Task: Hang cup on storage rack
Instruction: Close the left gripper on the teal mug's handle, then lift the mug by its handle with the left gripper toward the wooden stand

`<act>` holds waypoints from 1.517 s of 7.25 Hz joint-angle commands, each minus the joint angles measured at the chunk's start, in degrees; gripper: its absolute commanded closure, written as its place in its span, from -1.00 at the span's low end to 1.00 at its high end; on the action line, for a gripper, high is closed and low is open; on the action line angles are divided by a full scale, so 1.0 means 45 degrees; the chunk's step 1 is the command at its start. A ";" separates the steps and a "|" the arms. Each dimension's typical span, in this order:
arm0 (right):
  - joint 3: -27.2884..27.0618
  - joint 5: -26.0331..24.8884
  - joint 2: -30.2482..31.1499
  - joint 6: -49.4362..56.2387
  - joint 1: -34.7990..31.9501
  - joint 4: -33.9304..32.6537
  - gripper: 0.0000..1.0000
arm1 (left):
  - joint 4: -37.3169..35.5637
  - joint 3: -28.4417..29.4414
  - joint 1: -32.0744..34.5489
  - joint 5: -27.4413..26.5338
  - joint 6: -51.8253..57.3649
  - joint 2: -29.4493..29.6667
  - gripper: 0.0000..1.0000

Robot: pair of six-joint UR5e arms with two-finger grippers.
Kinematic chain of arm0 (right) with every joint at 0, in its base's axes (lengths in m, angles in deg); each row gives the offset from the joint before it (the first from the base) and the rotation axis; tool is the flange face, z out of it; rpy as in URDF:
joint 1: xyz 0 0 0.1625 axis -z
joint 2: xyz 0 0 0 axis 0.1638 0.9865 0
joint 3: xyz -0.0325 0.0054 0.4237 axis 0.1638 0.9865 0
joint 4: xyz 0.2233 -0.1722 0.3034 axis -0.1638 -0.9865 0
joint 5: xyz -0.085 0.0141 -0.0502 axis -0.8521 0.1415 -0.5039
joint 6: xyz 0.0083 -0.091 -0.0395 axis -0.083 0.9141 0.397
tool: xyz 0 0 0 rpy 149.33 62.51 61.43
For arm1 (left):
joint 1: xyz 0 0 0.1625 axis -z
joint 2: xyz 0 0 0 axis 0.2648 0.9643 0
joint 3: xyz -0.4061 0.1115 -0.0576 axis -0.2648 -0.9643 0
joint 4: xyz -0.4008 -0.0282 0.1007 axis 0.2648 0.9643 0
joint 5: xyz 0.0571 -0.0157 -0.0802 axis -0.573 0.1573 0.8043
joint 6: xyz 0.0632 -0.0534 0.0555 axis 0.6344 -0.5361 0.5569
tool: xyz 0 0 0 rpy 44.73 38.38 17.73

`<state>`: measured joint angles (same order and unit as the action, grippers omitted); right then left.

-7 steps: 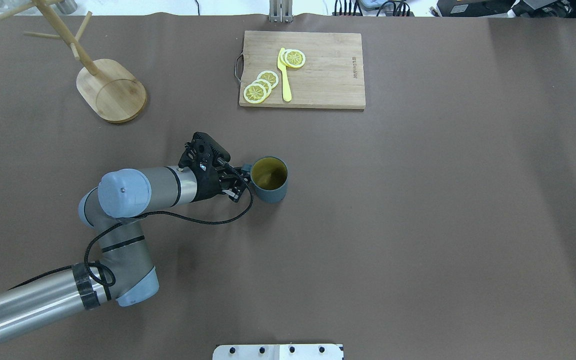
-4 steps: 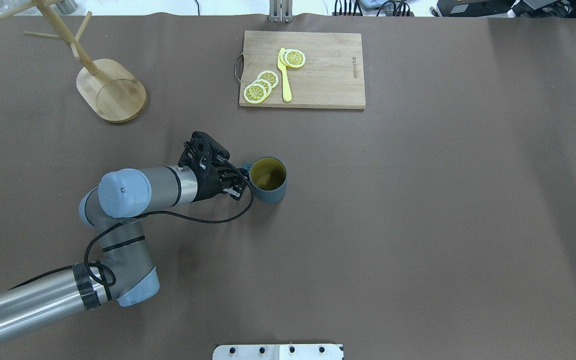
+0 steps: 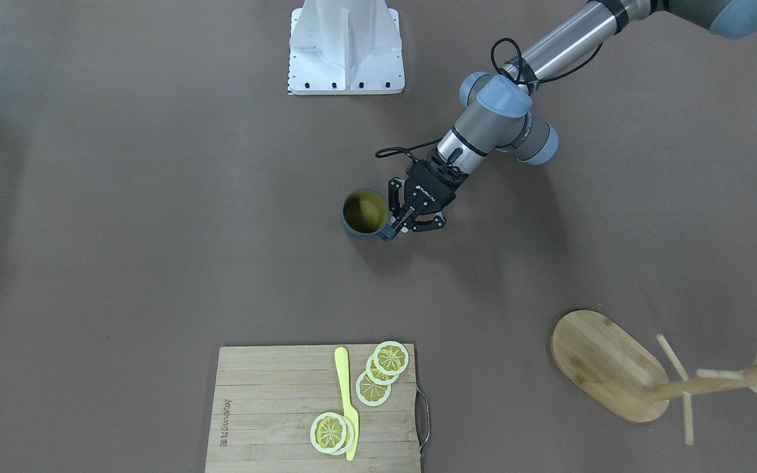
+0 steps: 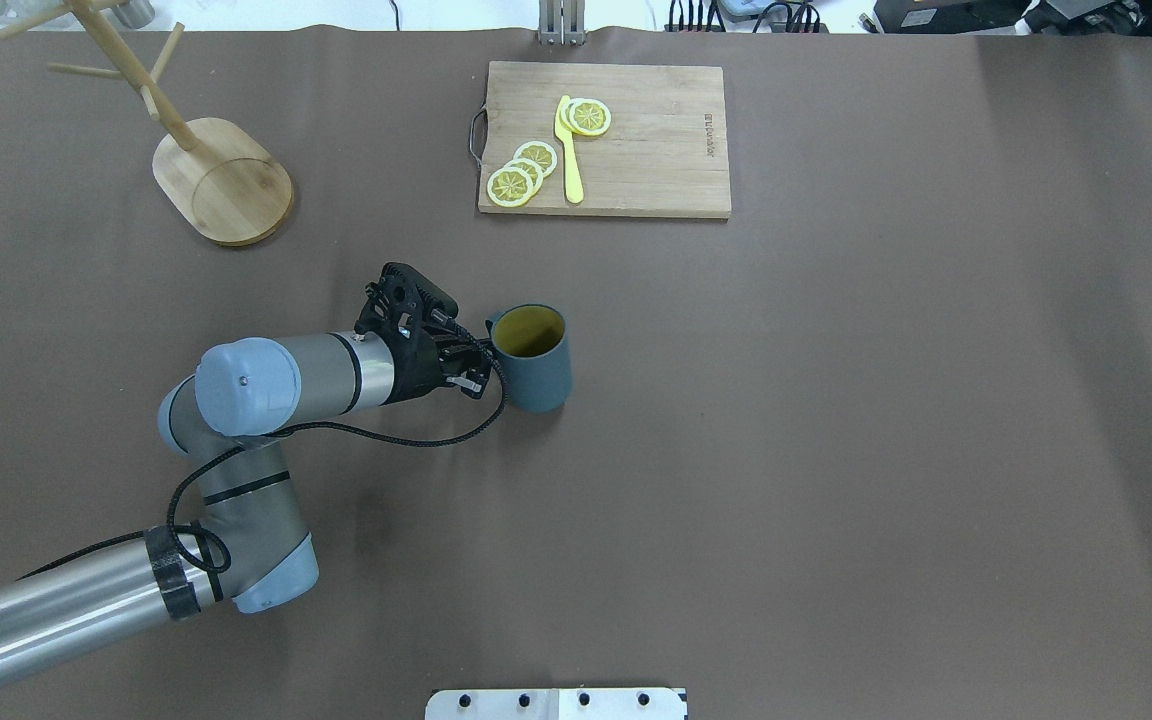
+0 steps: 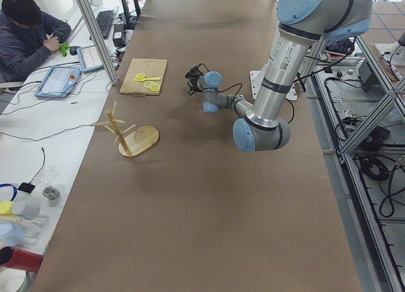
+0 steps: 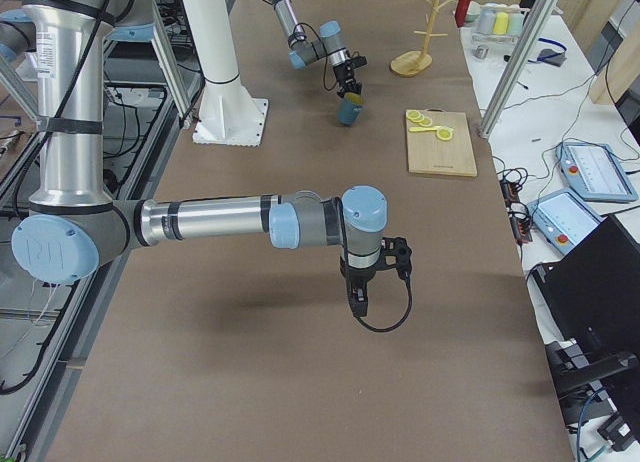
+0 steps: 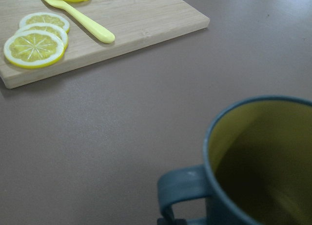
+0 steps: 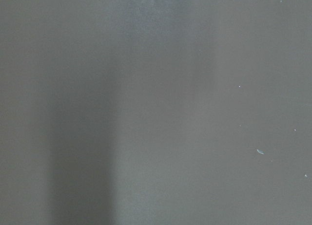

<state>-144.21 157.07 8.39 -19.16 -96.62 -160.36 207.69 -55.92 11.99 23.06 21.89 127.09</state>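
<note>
The left gripper (image 4: 484, 355) pinches the handle of the upright cup (image 4: 539, 378), well apart from the storage rack (image 4: 226, 185), nearer the robot. The right gripper (image 6: 359, 304): spread wide.

A long table under a matte brown sheet (image 4: 836, 450) fills the room. Along the table's operators' side runs a white workbench (image 5: 31, 146), and slanted silver aluminium frame posts (image 5: 95, 33) rise between bench and table. A person in a dark blue jacket (image 5: 25, 33) sits at the bench, and a black open laptop (image 6: 600, 272) stands on it. On the table's opposite side, a grey tiled floor (image 5: 386, 267) shows under aluminium rails and loose black cables (image 5: 376, 169). Light is even, with soft darker bands across the table's sheet.
</note>
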 commanded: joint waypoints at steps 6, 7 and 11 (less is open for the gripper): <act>0.0019 -0.0093 0.0039 0.0024 -0.0019 0.0019 -1.00 | 0.0373 -0.0443 0.0718 0.0000 -0.3255 -0.0007 1.00; 0.0000 -0.0132 0.0078 0.0024 -0.0039 0.0019 -1.00 | 0.0877 -0.0464 0.0855 0.0000 -0.4561 -0.0085 1.00; 0.0058 -0.0659 0.0213 0.0005 -0.0039 0.0019 -1.00 | 0.1214 -0.0464 0.1654 0.0155 -1.0184 -0.0124 1.00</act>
<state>-144.08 154.35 8.94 -19.07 -96.79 -160.27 213.13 -58.01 17.82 23.29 -16.26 126.54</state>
